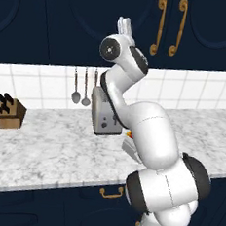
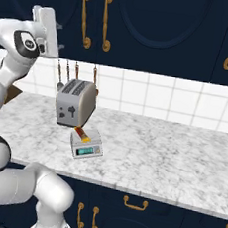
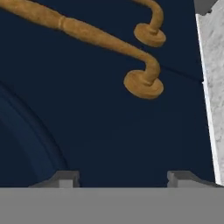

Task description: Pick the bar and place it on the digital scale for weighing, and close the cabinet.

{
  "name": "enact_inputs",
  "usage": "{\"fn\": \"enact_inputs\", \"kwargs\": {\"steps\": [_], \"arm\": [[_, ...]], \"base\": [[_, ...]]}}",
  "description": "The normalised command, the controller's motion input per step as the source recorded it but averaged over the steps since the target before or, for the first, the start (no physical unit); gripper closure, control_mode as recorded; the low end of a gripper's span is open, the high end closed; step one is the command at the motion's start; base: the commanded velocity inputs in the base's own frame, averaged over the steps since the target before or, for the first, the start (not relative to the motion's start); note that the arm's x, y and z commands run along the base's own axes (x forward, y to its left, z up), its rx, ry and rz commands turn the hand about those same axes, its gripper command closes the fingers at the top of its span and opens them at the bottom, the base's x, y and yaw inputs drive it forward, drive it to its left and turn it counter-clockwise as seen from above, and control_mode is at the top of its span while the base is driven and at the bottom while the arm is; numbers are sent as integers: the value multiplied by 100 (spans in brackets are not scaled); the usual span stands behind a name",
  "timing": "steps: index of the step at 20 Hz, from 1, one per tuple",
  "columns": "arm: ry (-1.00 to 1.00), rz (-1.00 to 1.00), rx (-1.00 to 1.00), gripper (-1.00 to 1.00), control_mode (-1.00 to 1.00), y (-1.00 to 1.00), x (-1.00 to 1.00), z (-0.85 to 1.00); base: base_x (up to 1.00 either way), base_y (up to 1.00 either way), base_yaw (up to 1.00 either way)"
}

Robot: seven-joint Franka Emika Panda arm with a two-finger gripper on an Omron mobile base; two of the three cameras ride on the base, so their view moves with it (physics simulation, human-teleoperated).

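Note:
The bar (image 2: 81, 134), in a red, orange and yellow wrapper, lies on top of the small grey digital scale (image 2: 86, 146) on the counter in front of the toaster. In the left base view the arm hides most of the scale (image 1: 130, 148), and a sliver of the bar (image 1: 129, 133) peeks out. My gripper (image 2: 60, 36) is raised high against the navy cabinet (image 2: 159, 31), whose doors look shut. In the hand view the fingertips stand wide apart, so the gripper (image 3: 124, 181) is open and empty. It sits close to the door panel (image 3: 87, 109), just below a curved brass handle (image 3: 96, 37).
A silver toaster (image 2: 76, 102) stands behind the scale. A knife block (image 1: 10, 112) sits at the counter's left, and utensils (image 1: 80, 90) hang on the tiled wall. The marble counter (image 2: 172, 152) stretches to the right. Navy drawers with brass pulls (image 2: 135, 204) lie below.

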Motion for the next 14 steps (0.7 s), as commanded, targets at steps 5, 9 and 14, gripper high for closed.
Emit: {"fn": "enact_inputs", "kwargs": {"steps": [5, 9, 14], "arm": [[-18, 19, 13, -100, -100, -48, 69, -8], [-11, 20, 15, -100, -100, -71, 76, -29], [2, 19, 16, -100, -100, -85, 44, -39]], "base": [[0, 0, 0], [0, 0, 0], [0, 0, 0]]}}
